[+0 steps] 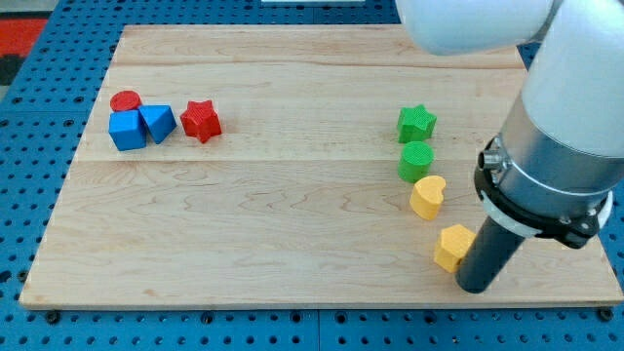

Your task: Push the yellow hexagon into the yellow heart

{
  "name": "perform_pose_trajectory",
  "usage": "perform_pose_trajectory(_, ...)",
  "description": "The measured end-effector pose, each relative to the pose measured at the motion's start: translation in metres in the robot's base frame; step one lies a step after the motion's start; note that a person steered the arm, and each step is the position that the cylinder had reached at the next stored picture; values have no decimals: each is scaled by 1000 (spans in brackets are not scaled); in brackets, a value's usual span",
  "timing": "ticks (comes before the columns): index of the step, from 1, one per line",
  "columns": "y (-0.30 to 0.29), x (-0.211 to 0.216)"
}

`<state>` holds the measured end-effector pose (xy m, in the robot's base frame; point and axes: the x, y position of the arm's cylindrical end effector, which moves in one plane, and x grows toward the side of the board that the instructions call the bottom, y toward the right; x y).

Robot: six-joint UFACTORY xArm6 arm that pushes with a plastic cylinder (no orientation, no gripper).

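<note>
Pushing the yellow hexagon [452, 246] toward the yellow heart [427, 196]
No gripper here; my tip [475, 287] touches the hexagon's 4 o'clock side; next, shove toward 11 o'clock

Hexagon [453, 246] below heart [427, 196].
</note>
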<state>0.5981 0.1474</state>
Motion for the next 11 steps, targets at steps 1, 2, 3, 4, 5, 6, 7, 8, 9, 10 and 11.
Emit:
perform_pose_trajectory(1, 0, -35)
perform_pose_trajectory(2, 5, -35)
perform_pose_trajectory(3, 16, -69)
perform_pose_trajectory(4, 55, -84)
perform_pose_trajectory(5, 69, -93)
perform_pose_trajectory(6, 74, -82)
perform_pose_trajectory(7, 74, -52)
perform_pose_trajectory(8, 76, -39)
perform_pose_trajectory(9, 103, -80)
perform_pose_trajectory(10, 66, -115)
perform_pose_trajectory(11, 38, -93)
